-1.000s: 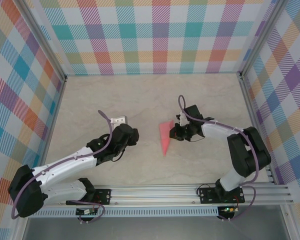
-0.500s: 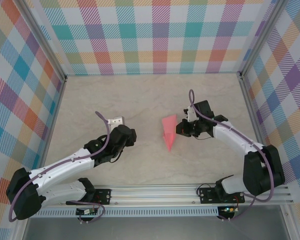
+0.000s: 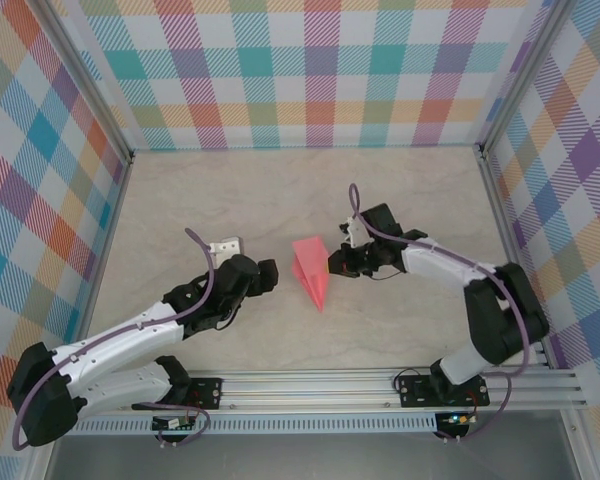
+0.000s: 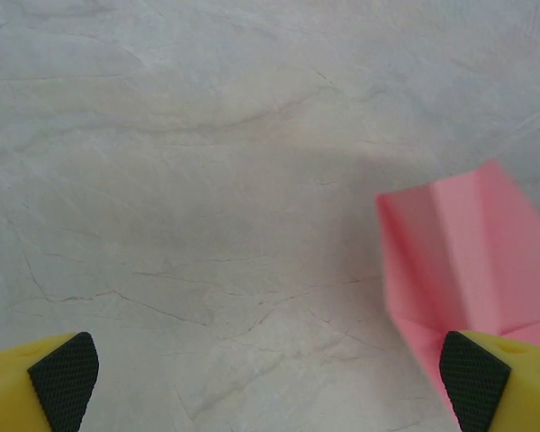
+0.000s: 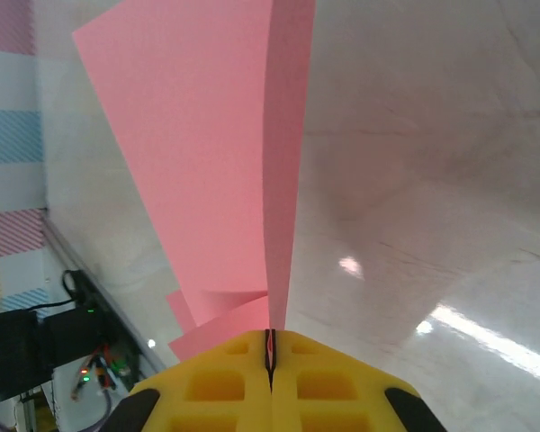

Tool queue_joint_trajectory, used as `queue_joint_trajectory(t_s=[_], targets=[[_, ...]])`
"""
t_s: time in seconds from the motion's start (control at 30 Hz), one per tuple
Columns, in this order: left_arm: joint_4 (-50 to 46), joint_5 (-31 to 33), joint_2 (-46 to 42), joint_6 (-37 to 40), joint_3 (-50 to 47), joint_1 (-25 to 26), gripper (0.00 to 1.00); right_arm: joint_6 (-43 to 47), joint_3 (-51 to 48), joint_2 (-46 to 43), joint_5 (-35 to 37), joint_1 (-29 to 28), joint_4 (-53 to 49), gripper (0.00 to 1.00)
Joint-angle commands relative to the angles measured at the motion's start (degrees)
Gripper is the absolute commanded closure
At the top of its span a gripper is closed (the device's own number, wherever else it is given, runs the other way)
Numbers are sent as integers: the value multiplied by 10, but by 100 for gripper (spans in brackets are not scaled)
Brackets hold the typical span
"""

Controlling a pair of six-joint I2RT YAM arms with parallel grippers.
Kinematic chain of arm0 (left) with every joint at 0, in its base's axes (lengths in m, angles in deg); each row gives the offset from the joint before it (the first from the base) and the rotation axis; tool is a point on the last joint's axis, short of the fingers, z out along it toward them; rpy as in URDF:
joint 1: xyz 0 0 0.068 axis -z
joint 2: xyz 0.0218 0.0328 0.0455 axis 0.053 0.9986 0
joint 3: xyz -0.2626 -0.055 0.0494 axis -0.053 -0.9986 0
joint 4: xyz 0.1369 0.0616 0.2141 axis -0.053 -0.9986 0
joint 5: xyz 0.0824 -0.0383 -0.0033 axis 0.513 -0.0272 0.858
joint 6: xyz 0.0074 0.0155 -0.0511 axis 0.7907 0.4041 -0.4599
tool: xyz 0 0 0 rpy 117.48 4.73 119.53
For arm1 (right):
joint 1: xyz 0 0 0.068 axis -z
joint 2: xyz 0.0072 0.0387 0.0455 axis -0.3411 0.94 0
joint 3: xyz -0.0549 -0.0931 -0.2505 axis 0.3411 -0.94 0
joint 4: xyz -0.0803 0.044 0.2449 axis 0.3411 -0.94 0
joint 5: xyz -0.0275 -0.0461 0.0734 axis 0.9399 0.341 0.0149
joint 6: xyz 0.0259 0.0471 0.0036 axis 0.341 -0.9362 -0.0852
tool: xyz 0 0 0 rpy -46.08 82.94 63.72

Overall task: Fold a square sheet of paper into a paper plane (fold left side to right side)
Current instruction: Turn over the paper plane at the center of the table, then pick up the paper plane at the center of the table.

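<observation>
Near the middle of the table [image 3: 210, 205], you had the right gripper [image 3: 332, 265] clamped on the paper plane [image 3: 309, 270] from three o'clock, seemingly to keep its folds together, while the left gripper [image 3: 271, 274] sat at nine o'clock, jaws spread, empty.

You see the paper plane [image 3: 310, 270], a salmon-pink pointed dart, near the middle of the worktop [image 3: 280, 200], nose toward the near edge, its folded layers pinched in the right pincer [image 5: 270, 346].
</observation>
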Motion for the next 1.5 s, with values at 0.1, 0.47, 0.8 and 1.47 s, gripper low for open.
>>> queue_joint_trajectory(t_s=[0.1,0.47,0.8,1.47], targets=[[75,-81,-24,80,-10,2,0,49,-10,23,65,23,-18,87],[94,-97,-11,92,-5,2,0,85,39,-83,298,-23,-208,53],[121,-115,-14,86,-16,3,0,53,34,-40,267,-110,-176,46],[103,-106,-8,84,-10,3,0,58,116,94,306,-144,-180,95]])
